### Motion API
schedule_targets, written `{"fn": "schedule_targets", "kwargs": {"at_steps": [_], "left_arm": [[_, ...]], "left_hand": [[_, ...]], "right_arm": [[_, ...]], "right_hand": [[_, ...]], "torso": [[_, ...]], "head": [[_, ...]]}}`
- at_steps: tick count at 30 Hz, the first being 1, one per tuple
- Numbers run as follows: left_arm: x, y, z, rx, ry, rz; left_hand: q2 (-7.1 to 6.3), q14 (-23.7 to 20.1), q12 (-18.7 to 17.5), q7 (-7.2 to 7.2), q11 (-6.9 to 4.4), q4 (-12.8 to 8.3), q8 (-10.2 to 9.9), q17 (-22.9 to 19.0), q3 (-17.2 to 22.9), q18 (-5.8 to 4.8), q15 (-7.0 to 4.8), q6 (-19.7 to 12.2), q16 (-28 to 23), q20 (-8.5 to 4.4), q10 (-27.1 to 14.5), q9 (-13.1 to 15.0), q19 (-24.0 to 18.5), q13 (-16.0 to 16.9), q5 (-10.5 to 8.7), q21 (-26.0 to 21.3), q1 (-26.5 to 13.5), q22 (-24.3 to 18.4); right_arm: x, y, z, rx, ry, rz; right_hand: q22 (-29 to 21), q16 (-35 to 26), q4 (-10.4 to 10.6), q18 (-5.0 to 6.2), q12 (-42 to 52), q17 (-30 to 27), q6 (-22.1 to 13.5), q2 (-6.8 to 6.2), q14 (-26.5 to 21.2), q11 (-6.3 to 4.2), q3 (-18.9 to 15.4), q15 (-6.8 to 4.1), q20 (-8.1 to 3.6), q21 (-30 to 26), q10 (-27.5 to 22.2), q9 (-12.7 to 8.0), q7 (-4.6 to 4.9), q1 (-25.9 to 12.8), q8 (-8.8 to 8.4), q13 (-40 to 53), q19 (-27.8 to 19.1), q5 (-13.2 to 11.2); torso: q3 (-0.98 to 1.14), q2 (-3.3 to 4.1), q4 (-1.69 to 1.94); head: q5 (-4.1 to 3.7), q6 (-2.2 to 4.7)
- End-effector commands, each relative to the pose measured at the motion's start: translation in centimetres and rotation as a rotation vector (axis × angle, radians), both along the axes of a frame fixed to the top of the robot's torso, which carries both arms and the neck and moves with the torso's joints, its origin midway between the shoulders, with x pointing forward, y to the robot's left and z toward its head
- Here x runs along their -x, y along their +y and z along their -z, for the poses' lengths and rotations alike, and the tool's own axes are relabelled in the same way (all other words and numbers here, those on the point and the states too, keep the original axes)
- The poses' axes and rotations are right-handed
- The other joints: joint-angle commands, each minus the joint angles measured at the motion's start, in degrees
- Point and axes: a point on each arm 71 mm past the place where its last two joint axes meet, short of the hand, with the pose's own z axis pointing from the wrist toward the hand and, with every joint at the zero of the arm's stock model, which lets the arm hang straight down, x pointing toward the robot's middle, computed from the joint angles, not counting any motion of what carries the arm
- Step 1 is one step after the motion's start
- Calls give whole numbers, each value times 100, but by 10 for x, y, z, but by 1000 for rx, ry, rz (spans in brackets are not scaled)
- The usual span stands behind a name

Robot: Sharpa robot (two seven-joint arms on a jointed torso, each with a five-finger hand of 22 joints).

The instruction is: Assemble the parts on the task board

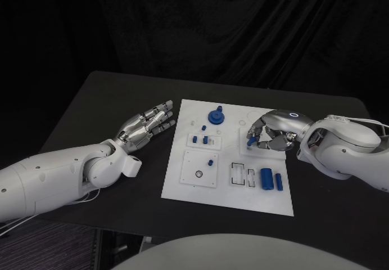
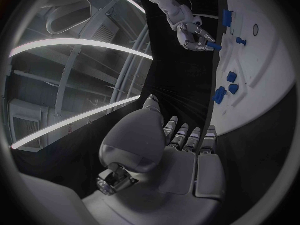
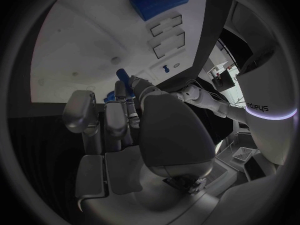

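Pinching a small blue part (image 1: pixel 253 136) between my right hand's (image 1: pixel 274 130) fingertips, I hold it over the white task board's (image 1: pixel 235 194) right half, near its far edge. Other blue parts (image 1: pixel 271 180) lie on the board's near right area. My left hand (image 1: pixel 148 126) hovers, fingers straight and empty, above the black table (image 1: pixel 89 107) beside the board's left edge.

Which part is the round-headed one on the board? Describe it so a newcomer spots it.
Start at the white board mid-table and go to its far edge, away from the robot. The knob stands there just left of centre, between the open left hand and the right hand. It is the only broad round blue part; the others are small pegs or bars.
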Motion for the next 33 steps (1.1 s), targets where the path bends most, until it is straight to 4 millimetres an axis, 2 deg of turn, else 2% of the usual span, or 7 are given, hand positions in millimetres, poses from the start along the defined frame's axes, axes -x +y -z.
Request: {"fn": "schedule_targets", "kwargs": {"at_steps": [1,7,13,19,23,25,33], "left_arm": [[1,-1,-2,28,-17,0],[0,-1,-2,26,-16,0],[0,-2,-1,28,-15,4],[0,-4,-1,29,-13,8],[-1,-5,0,30,-13,10],[-1,-5,0,30,-12,12],[0,-5,0,28,-9,12]], "left_hand": [[5,-6,6,21,26,7,8,-7,29,14,38,-17,-11,42,-17,-5,12,-2,38,32,56,7],[6,-3,9,21,23,8,9,-6,31,14,40,-13,-9,43,-16,-4,14,-1,47,33,62,12],[7,-4,8,21,23,8,9,-7,32,14,40,-15,-10,44,-16,-5,15,-1,48,34,63,14],[9,-6,4,20,22,10,8,-7,33,14,41,-22,-10,45,-19,-6,14,-2,47,33,65,8],[9,-6,4,20,22,10,8,-7,33,14,41,-22,-10,45,-19,-6,14,-2,47,33,65,8],[12,-7,2,20,22,12,7,-8,35,14,42,-28,-11,45,-20,-6,13,-3,47,32,66,3],[16,-8,3,19,22,15,6,-8,36,14,42,-30,-11,46,-21,-7,12,-2,47,31,67,0]], "right_arm": [[1,4,-14,-39,-52,1],[11,23,-29,-60,-57,-55],[21,54,-30,-57,-21,-155],[28,86,-22,-48,5,-258],[31,106,-15,-21,-13,-330],[33,115,-11,-7,-22,-366],[37,142,4,44,-47,-466]], "right_hand": [[795,-23,-18,-40,-37,-10,251,32,15,6,-27,-44,-38,-3,54,435,-135,-10,226,-1,-16,-35],[795,-29,-19,-40,-94,-7,291,33,19,1,-38,-48,-40,-5,68,524,-154,-20,277,-12,-18,-24],[796,-28,-25,-41,-169,6,276,35,28,5,-40,-48,-42,1,65,605,-155,-29,301,-31,-16,38],[806,14,-52,-48,-325,82,203,48,62,29,-27,-32,-34,38,52,744,-133,-40,317,-76,-2,156],[830,68,-59,-66,-373,168,172,47,93,40,-25,-25,-29,136,45,780,-125,-54,311,-90,29,178],[832,72,-62,-68,-392,172,161,48,96,43,-22,-22,-27,147,42,791,-122,-56,307,-95,33,184],[839,96,-69,-72,-423,211,140,52,107,50,-14,-16,-23,173,38,811,-116,-58,300,-104,40,191]], "torso": [[-1,-5,-2],[-5,-4,-4],[-2,1,1],[2,5,3],[5,18,12],[4,15,5],[-2,5,8]], "head": [[27,-1],[58,-1],[79,-1],[78,-1],[66,-1],[75,-1],[103,-1]]}}
